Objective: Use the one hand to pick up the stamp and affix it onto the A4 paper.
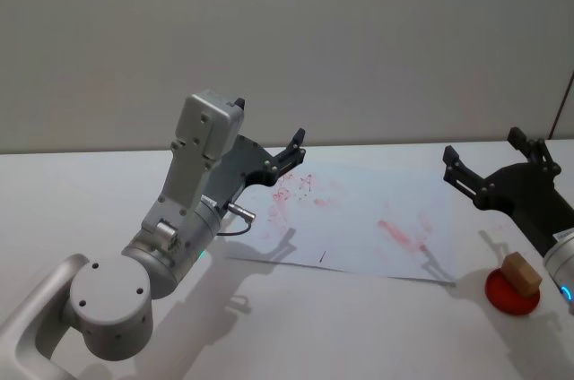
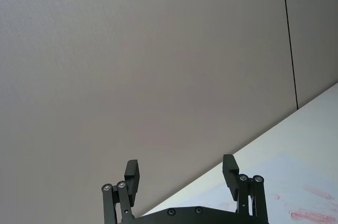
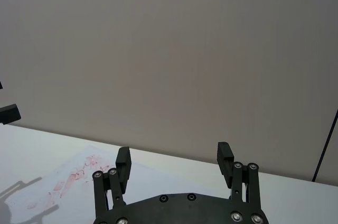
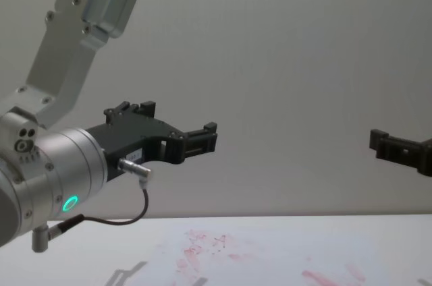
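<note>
Nothing done yet: stamp point(image 1: 521, 272) sits on red pad point(image 1: 508, 299), near right, off the paper point(image 1: 359, 219). Pick and press are left. My right gripper point(image 3: 173, 156) hangs raised beyond it, spread, empty. Left gripper point(image 2: 180, 167) is spread too, over the paper's left. Head view gives me the stamp; wrist views give the finger gaps.

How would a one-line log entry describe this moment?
left gripper: open, raised | right gripper: open, raised | stamp: on red pad | A4 paper: ink-smudged

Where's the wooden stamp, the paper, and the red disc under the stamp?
stamp point(image 1: 521, 273), head view, its wooden side.
A4 paper point(image 1: 359, 211), head view, bare white patch mid-sheet.
red disc point(image 1: 507, 306), head view, its front rim.
</note>
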You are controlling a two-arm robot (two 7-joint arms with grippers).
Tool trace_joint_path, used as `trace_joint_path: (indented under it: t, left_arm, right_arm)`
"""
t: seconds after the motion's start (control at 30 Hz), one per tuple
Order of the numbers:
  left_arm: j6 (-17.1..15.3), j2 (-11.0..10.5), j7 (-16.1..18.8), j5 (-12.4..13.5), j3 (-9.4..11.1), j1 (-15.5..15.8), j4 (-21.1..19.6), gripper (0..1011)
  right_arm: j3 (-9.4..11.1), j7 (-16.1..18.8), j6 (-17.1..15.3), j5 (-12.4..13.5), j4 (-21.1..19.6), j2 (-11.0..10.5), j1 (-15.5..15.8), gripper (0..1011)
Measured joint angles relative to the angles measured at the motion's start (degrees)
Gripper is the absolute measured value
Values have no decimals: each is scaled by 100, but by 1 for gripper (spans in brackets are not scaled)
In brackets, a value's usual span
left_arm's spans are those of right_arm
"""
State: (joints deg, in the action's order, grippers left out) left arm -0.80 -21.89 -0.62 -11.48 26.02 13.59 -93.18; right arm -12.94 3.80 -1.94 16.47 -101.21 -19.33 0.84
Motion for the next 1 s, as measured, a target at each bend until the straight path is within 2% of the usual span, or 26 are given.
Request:
trace_joint_path:
  t: [1.0]
  left_arm:
    - [0,0,0,0,0,0,0,1001]
  right_arm:
    - [1,3,-1,-1,-2,0,0,1001]
